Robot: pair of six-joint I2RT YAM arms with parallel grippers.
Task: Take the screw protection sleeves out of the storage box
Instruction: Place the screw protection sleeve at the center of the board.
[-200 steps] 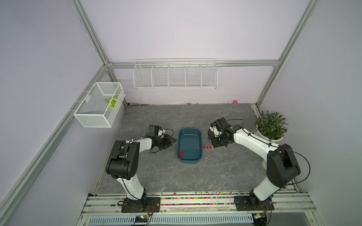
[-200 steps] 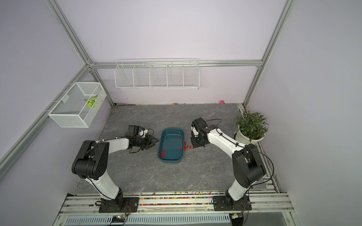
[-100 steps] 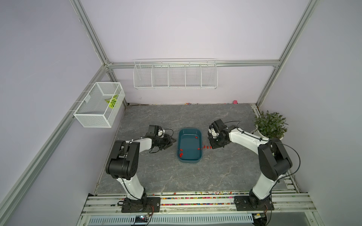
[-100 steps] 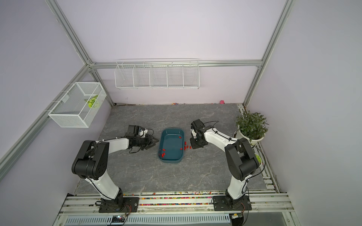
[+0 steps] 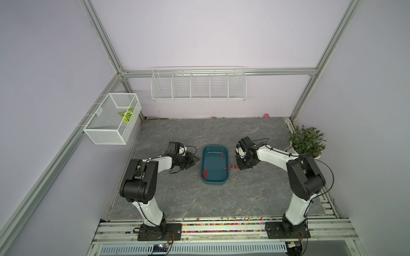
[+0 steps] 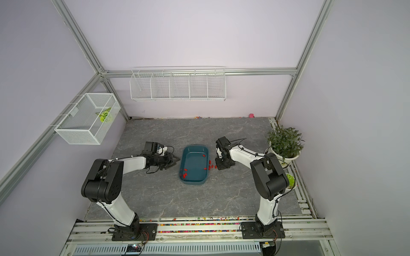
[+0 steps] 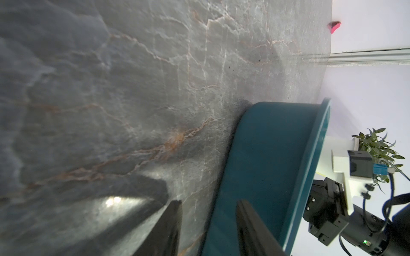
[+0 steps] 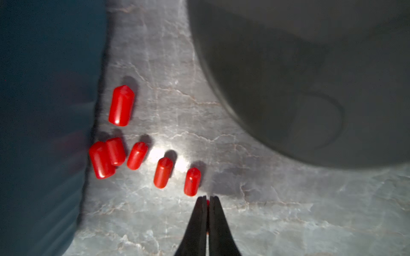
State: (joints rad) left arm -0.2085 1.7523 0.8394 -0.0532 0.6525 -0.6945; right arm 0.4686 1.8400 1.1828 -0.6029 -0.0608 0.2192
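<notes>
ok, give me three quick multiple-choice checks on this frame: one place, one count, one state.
1. Where do the sleeves already out lie?
A. in the wire basket
B. on the table beside the storage box, on the right arm's side
C. by the plant

2. How many sleeves lie loose on the table in the right wrist view?
A. two
B. six
C. ten

3. The right gripper is:
A. wide open
B. shut on a red sleeve
C. clamped on the box rim

Key:
1 B: the red cluster sits just outside the box wall nearest that gripper.
2 B: six can be counted.
3 B: the fingertips nearly meet, with a sliver of red between them.
</notes>
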